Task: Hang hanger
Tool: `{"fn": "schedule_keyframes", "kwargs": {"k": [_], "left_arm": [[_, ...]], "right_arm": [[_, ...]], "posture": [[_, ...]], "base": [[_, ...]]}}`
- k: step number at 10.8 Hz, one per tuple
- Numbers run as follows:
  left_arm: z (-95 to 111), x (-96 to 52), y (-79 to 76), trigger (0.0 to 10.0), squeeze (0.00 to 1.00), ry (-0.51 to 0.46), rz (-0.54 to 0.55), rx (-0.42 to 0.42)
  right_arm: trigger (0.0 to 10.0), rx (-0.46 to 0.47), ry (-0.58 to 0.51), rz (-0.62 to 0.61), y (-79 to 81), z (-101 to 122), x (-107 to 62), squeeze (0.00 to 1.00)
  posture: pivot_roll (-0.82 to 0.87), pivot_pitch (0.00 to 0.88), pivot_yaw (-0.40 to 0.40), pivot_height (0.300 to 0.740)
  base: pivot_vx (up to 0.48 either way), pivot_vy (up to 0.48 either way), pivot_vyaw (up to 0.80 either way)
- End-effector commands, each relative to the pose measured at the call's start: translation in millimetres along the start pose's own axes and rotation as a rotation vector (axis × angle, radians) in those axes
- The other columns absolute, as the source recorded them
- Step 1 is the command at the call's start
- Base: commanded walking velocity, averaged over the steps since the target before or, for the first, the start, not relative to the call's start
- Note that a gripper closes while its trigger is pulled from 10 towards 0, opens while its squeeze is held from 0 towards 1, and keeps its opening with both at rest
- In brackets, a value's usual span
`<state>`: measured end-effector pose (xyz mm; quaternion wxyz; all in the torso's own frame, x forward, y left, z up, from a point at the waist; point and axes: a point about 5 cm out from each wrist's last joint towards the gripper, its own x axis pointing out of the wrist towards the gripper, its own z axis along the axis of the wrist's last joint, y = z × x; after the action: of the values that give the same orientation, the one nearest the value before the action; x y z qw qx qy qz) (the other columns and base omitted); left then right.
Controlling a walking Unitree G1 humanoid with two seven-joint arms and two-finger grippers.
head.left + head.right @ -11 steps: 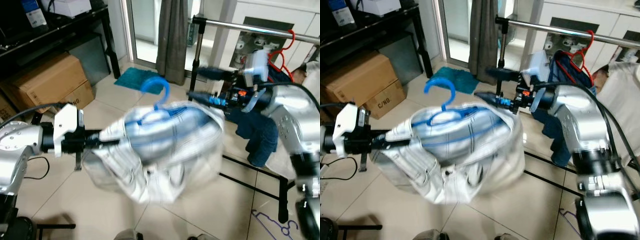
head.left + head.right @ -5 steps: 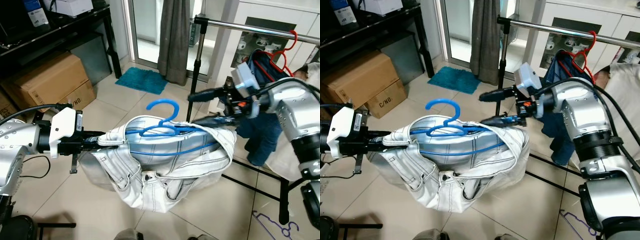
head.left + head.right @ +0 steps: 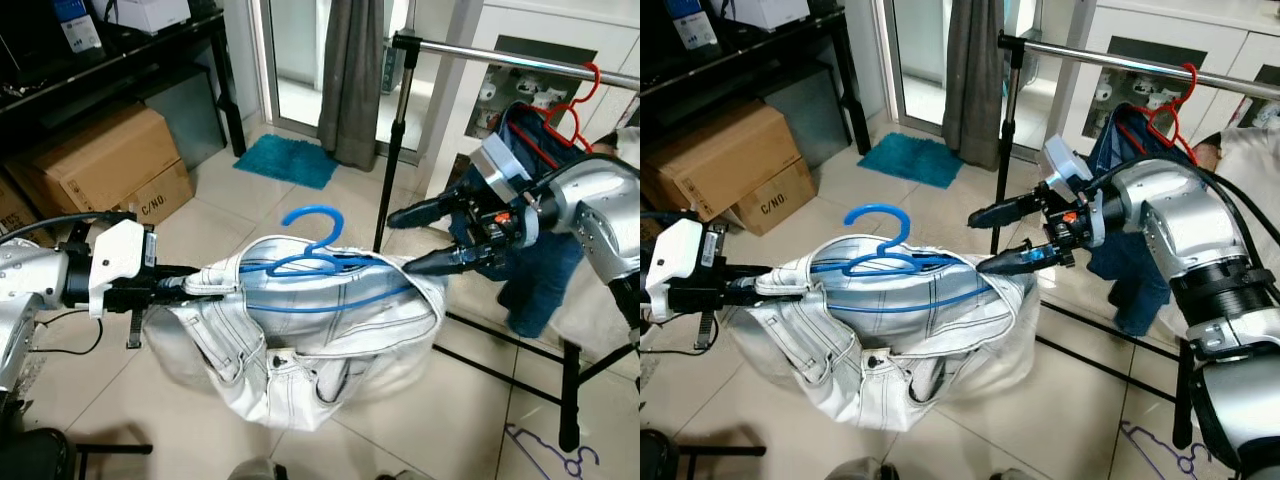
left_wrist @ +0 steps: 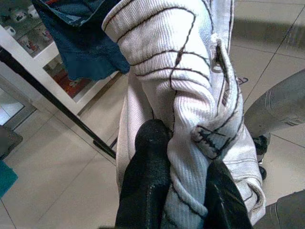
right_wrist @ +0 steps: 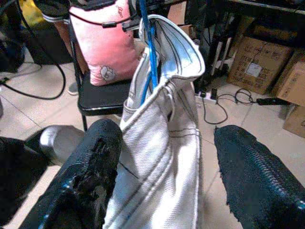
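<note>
White jeans [image 3: 300, 340] hang stretched between my two grippers, above the tiled floor. A blue hanger [image 3: 315, 228] sits inside their waistband, its hook standing up above the cloth. My left gripper [image 3: 205, 285] is shut on the waistband's left end; the left wrist view has both fingers [image 4: 147, 167] clamping the white cloth. My right gripper [image 3: 402, 240] is open at the right end, with its lower finger outside the waistband, at its edge, and the upper finger free above. The metal clothes rail [image 3: 500, 55] runs behind and above the right arm.
A red hanger [image 3: 565, 110] carrying dark blue jeans [image 3: 540, 270] hangs on the rail. The rack's black feet [image 3: 500, 365] cross the floor at right, and a purple hanger [image 3: 550, 450] lies beside them. Cardboard boxes [image 3: 100, 160], a teal mat [image 3: 290, 160] and a grey curtain [image 3: 350, 70] stand behind.
The jeans have stopped swinging and sagged lower. My right gripper has moved a little lower with its fingers spread; the left gripper kept its hold.
</note>
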<state>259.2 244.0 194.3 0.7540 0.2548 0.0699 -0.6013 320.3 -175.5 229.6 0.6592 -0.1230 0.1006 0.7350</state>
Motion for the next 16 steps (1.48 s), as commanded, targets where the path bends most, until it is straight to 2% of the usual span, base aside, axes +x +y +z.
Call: {"fn": "schedule_keyframes", "kwargs": {"k": [1, 3, 5, 7, 8, 12, 13, 14, 15, 16], "left_arm": [[8.1, -5.2, 5.9, 0.0, 0.00, -0.008, 0.017, 0.046], [7.9, -5.7, 8.7, 0.0, 0.00, -0.008, 0.026, 0.055], [6.5, -7.6, 13.4, 0.0, 0.00, 0.008, 0.058, 0.061], [2.8, -10.5, 20.1, 0.0, 0.00, 0.036, 0.119, 0.066], [1.4, -11.3, 23.0, 0.0, 0.00, 0.045, 0.142, 0.060], [-2.7, -10.8, 31.7, 0.0, 0.00, 0.065, 0.207, 0.045], [-2.8, -10.8, 32.2, 0.0, 0.00, 0.070, 0.211, 0.058], [-2.8, -10.1, 34.1, 0.0, 0.00, 0.077, 0.235, 0.071], [-6.3, -9.9, 36.8, 0.0, 0.00, 0.110, 0.280, 0.073], [-10.4, -8.8, 38.6, 0.0, 0.00, 0.137, 0.330, 0.075]], "right_arm": [[10.0, -0.011, -0.002, 0.044, 4.3, 1.2, 5.2, 0.00], [10.0, 0.009, -0.004, 0.086, 8.8, -7.7, 17.1, 0.00], [9.8, 0.026, -0.028, 0.107, 12.7, -9.2, 21.8, 0.00], [1.2, 0.029, -0.049, 0.138, 18.7, -8.4, 27.8, 0.00], [0.0, 0.029, -0.054, 0.147, 20.0, -7.5, 29.8, 0.00], [0.0, 0.029, -0.078, 0.150, 21.7, -2.8, 34.2, 0.00], [2.0, 0.024, -0.076, 0.146, 21.5, -2.6, 34.8, 0.00], [10.0, 0.001, -0.075, 0.039, 12.5, 0.3, 32.1, 0.00], [10.0, 0.028, -0.106, -0.134, 0.0, 2.4, 25.6, 0.00], [10.0, 0.040, -0.141, -0.409, -15.9, -0.2, 20.0, 0.53]], "posture": [[0.02, 0.000, 0.021, 0.740], [0.02, 0.000, 0.021, 0.740], [0.02, 0.000, 0.024, 0.740], [0.02, 0.000, 0.025, 0.740], [0.02, 0.000, 0.025, 0.740], [0.02, 0.000, 0.026, 0.740], [0.02, 0.000, 0.025, 0.740], [0.02, 0.000, 0.017, 0.740], [0.03, 0.000, 0.009, 0.740], [0.03, 0.004, 0.005, 0.740]], "base": [[0.000, 0.000, 0.00], [0.000, 0.000, 0.00], [0.000, 0.000, 0.00], [0.000, 0.000, 0.00], [0.000, 0.000, 0.00], [0.000, 0.000, 0.00], [0.000, 0.000, 0.00], [0.000, 0.000, 0.00], [0.000, 0.000, 0.00], [0.000, 0.000, 0.00]]}}
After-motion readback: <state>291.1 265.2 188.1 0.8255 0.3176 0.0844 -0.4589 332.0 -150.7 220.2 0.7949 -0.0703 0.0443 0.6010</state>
